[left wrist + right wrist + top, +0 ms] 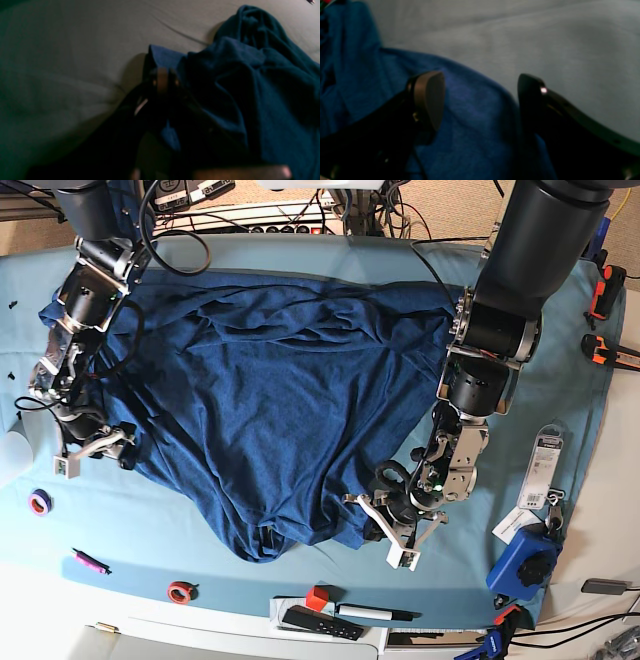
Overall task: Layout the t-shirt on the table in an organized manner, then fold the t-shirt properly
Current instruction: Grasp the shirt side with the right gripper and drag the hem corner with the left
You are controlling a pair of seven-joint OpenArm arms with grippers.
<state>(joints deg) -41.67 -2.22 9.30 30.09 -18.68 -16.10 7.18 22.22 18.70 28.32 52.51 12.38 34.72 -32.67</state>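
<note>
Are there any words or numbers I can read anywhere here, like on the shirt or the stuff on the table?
No text can be read in any view.
t-shirt: plain, no print.
Flat packaged item at the table edge, base view: has printing, too small to read.
White tag near it: too small to read.
Both wrist views: blurred and dark, no writing visible.

A robotics lab: cloth-covered table [300,252] with clamps [598,350], power strips [290,215], cables and scattered tools.
</note>
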